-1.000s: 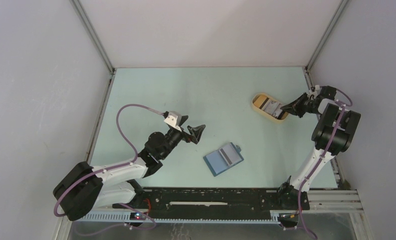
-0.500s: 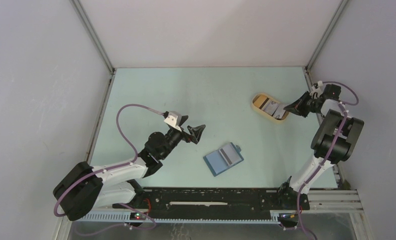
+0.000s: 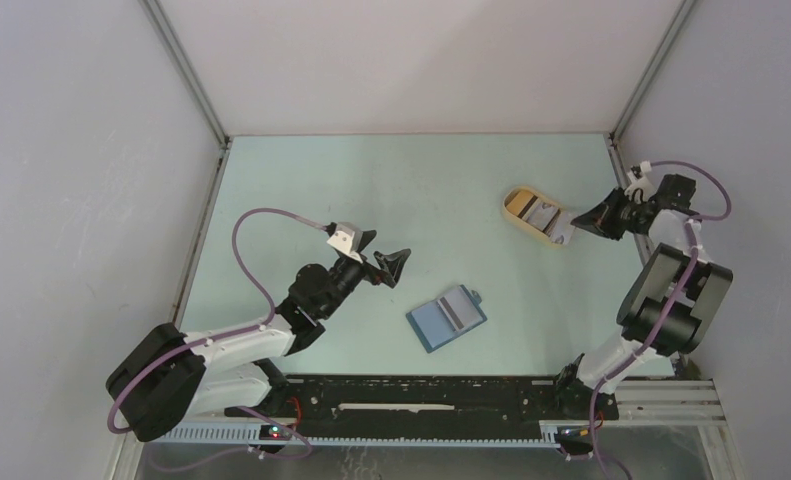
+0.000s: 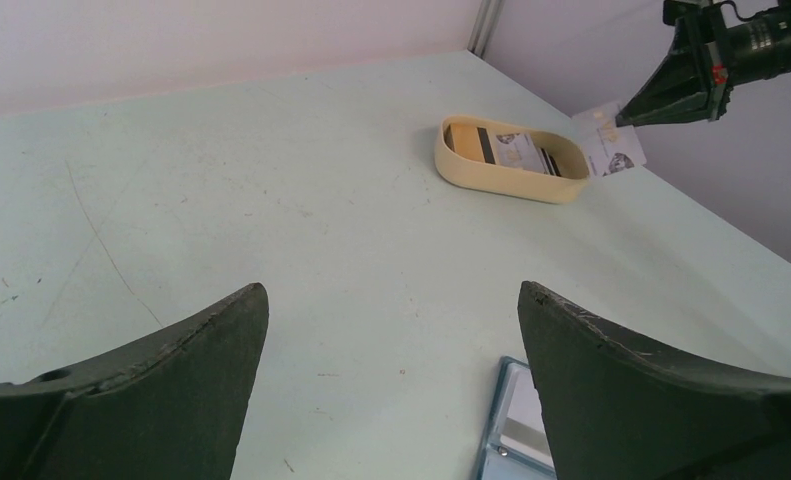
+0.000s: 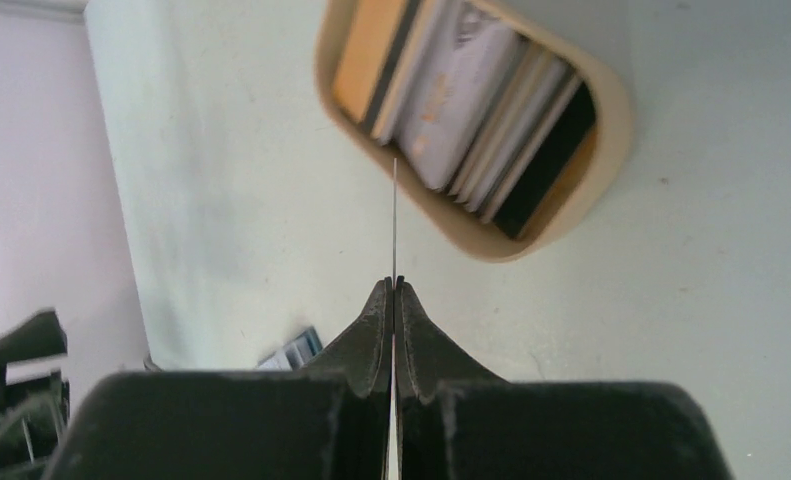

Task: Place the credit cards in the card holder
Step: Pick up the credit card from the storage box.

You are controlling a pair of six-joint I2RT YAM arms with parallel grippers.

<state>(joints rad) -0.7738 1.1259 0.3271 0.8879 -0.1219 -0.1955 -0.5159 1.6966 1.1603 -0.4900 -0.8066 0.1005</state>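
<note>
Thin plastic pinched at one edge, the card (image 4: 611, 150) in the closed right gripper (image 3: 577, 221), beside the tray (image 4: 491, 180) by the counter's right edge, may twist or slip before reaching the open wallet (image 3: 447, 318) near the front edge; the left gripper (image 3: 383, 252) hangs open.

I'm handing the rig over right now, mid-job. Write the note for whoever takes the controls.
Left gripper: open, empty, hovering over the table left of the card holder.
Right gripper: shut on one credit card, held in the air at the tan tray's right end.
Card holder: lies open mid-table, neither arm touching it.
Done: one card out of the tray.
Left: slot it into the holder, then the other cards in the tray.
</note>
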